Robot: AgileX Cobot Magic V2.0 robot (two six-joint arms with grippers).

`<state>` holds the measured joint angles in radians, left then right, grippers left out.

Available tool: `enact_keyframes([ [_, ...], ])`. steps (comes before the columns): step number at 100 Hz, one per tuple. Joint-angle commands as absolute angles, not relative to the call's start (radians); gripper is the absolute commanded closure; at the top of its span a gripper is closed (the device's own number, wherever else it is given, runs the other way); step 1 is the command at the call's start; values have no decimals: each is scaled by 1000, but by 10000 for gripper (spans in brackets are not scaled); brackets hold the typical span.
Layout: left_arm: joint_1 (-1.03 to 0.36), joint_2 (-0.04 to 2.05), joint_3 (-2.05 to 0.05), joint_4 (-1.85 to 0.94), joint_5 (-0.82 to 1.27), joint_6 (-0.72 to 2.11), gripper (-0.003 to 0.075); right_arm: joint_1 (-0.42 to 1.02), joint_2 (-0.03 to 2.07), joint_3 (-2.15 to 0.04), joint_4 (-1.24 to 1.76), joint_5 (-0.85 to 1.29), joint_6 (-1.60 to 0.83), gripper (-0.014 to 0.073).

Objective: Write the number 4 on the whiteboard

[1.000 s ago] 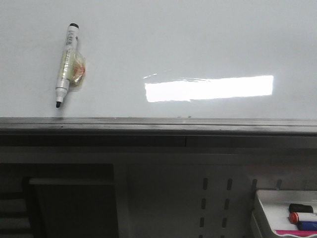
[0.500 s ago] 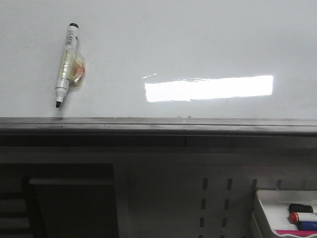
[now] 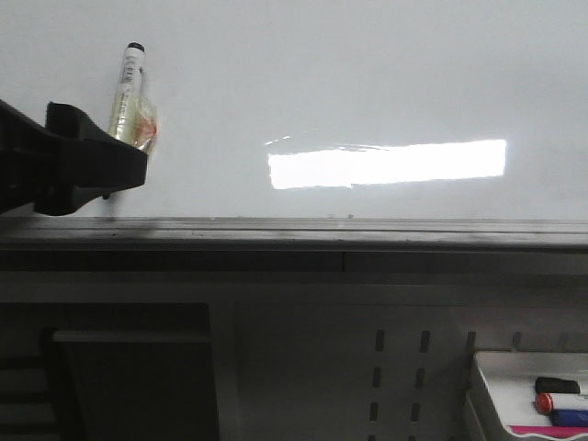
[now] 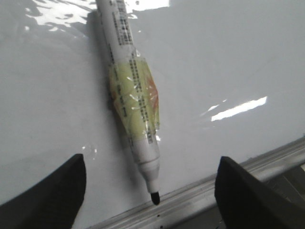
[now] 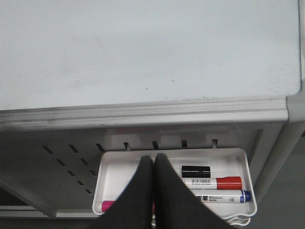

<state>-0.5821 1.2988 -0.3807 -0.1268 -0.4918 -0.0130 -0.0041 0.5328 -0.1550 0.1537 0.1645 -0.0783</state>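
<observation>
- Plastic, matte and black, forms the left gripper (image 3: 96, 170) at the far left of the front view; in its wrist view its two fingers (image 4: 45, 198) stand wide apart with a marker's tip end between them, not yet gripped.
- A white marker (image 4: 131, 100), uncapped, lies on the board with its black tip near the rail; a glossy yellowish wrap with orange print (image 4: 136, 102) is bound around its barrel.
- The whiteboard (image 3: 367, 83) is smooth, glossy and white, with a bright rectangular glare (image 3: 386, 163) and a grey metal rail (image 3: 367, 234) along its lower edge. No stroke of the number 4 shows on it.
- Perforated grey panelling (image 3: 400, 377) lies below the rail.
- A white plastic tray (image 5: 119, 164) hangs at the right, holding red-capped (image 5: 212, 182) and blue-capped (image 5: 219, 196) markers and a loose black cap (image 5: 195, 171).
- The right gripper (image 5: 153, 164) has its dark fingers pressed together, holding nothing, above the tray.
</observation>
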Motion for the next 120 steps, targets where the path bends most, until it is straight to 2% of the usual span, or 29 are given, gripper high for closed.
enact_keyframes([
  [1,-589,1310,-423,-136,-587,-22,213,-6,545,-190,157,92,-79,658],
  [34,-589,1379,-449,-168,-615,-24,231,-6,545,-190,157,93,-79,658],
  [39,-589,1389,-449,-186,-617,-24,255,-6,545,-190,157,93,-79,658],
  [46,-589,1398,-449,-215,-613,-24,363,-6,545,-190,157,93,-79,658],
  [53,-589,1404,-449,-229,-609,-24,538,-6,545,-190,157,95,-79,658],
  [58,-589,1404,-449,-229,-606,-24,694,-6,545,-190,157,98,-79,658],
  [61,-589,1404,-449,-229,-606,-24,738,-6,545,-190,157,100,-79,658],
  [84,-589,1395,-449,-168,-592,-24,741,41,545,-202,157,114,-79,658],
  [102,-589,1330,-449,103,-572,-24,741,277,580,-296,157,195,-147,658],
  [120,-589,1253,-442,543,-567,-24,741,527,638,-432,157,203,-147,654],
])
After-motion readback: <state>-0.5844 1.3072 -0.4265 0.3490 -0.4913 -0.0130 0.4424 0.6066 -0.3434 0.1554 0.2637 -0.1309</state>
